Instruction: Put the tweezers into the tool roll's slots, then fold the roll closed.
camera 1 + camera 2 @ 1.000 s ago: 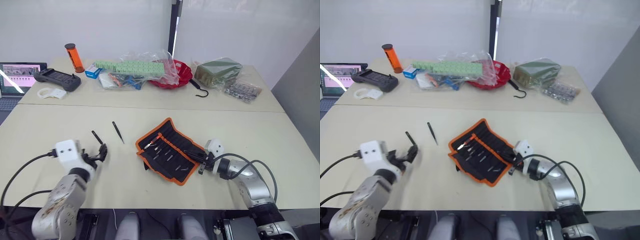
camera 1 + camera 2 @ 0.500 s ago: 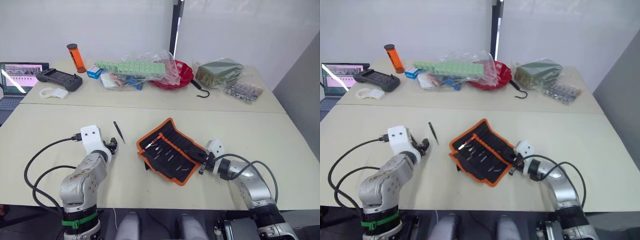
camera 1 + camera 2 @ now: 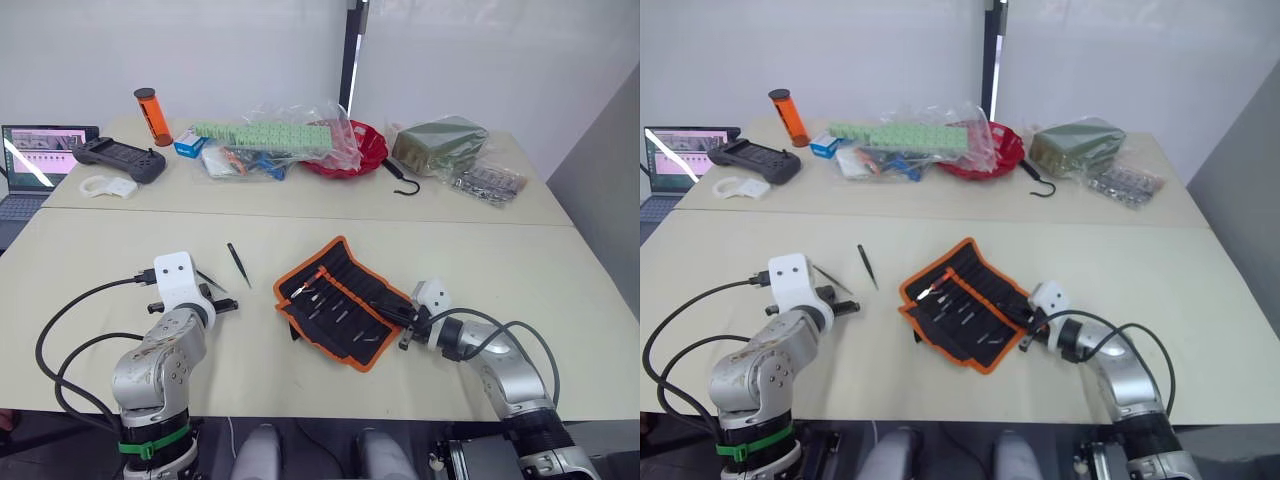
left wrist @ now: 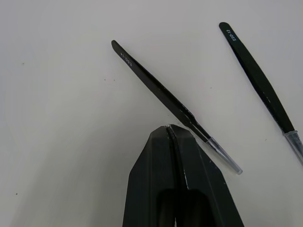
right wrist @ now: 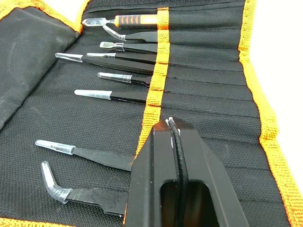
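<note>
The tool roll (image 3: 340,300) lies open on the near table, black with orange edging, and several tweezers and an orange-handled tool sit in its slots (image 5: 199,71). Two loose black tweezers lie left of it, one (image 4: 156,87) right against my left gripper's tip and another (image 4: 258,80) farther off, also visible on the table (image 3: 237,264). My left gripper (image 4: 168,127) is shut, with nothing between its fingers. My right gripper (image 5: 171,124) is shut and hovers low over the roll's orange middle band, near its right end (image 3: 400,318).
The back table holds a laptop (image 3: 30,150), a handheld controller (image 3: 115,157), an orange cylinder (image 3: 150,115), plastic bags of parts (image 3: 270,140), a red bowl (image 3: 355,150), a black hook (image 3: 400,183) and a green packet (image 3: 435,145).
My left arm swung in toward the loose tweezers and its gripper went from wide open to shut. The right arm and the roll stayed put.
</note>
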Controlling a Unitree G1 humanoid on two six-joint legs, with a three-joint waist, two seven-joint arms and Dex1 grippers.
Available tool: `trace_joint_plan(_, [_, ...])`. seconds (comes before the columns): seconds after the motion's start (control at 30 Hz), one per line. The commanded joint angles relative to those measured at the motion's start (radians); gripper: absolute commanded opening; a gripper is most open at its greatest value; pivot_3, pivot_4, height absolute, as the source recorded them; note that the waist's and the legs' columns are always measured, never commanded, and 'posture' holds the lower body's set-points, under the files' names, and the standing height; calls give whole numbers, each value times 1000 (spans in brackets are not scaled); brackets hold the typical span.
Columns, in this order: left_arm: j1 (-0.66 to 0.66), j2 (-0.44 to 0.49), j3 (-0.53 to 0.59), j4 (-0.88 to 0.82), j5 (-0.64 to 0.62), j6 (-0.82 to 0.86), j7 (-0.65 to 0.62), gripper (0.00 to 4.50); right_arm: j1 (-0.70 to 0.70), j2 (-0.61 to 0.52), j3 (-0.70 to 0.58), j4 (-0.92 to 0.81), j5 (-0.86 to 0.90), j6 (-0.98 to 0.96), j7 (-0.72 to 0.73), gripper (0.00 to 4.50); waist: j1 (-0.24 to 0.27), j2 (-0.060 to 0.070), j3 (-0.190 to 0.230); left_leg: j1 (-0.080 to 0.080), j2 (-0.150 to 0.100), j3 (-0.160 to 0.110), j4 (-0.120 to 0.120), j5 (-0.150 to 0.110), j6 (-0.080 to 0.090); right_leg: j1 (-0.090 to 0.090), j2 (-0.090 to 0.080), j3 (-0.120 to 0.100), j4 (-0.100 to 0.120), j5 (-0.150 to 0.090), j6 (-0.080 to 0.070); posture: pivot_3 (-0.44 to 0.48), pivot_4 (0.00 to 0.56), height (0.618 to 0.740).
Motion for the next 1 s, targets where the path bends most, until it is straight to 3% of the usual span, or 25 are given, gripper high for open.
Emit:
trace_joint_plan(0.03, [22, 38, -1, -30, 22, -18, -35, 42, 20, -9, 30, 32, -35, 30, 10, 0, -1, 0, 0, 0, 0, 0, 0, 0, 0, 0, 0, 0, 0, 0, 0, 0, 150, 740])
trace_joint_plan(0.23, [44, 92, 24, -35, 34, -38, -73, 42, 15, -9, 35, 35, -36, 30, 13, 0, -2, 0, 0, 0, 0, 0, 0, 0, 0, 0, 0, 0, 0, 0, 0, 0, 150, 740])
trace_joint_plan(0.43, [17, 33, 64, -96, 4, -52, -80, 42, 18, -12, 37, 31, -38, 32, 15, 0, -1, 0, 1, -1, 0, 0, 0, 0, 0, 0, 0, 0, -1, 0, 0, 0, 150, 740])
trace_joint_plan(0.6, [-32, -37, 110, -152, -11, -14, -44, 1536, 16, -15, 40, 28, -38, 36, 17, 0, 0, -1, 1, -1, 0, 0, 0, 0, 0, 0, 0, 0, -2, 0, 0, 0, 150, 740])
trace_joint_plan(0.73, [-112, -147, 134, -137, 9, 46, 54, 2877, 11, -12, 44, 28, -39, 40, 19, 0, 0, -1, 1, -1, 0, 0, 0, 0, 0, 0, 0, 0, -2, -2, 3, 0, 150, 740])
trace_joint_plan(0.87, [-160, -188, 84, -95, 90, 70, 139, 4233, 11, -13, 45, 25, -39, 42, 20, 0, -3, -2, 2, -1, 0, 0, 0, 0, 0, 0, 0, 0, -2, -2, 4, 0, 150, 740])
trace_joint_plan(0.9, [-171, -198, 59, -80, 115, 73, 161, 4494, 12, -14, 45, 24, -39, 43, 20, 0, -3, -2, 2, -1, 0, 0, 0, 0, 0, 0, 0, 0, -2, -2, 4, 0, 150, 740])
trace_joint_plan(1.0, [-199, -245, 10, -42, 171, 72, 213, 4494, 14, -16, 46, 16, -38, 49, 19, 0, -1, -2, 2, -2, 0, 0, 0, 0, 0, 0, 0, 0, -3, -2, 4, 0, 150, 740])
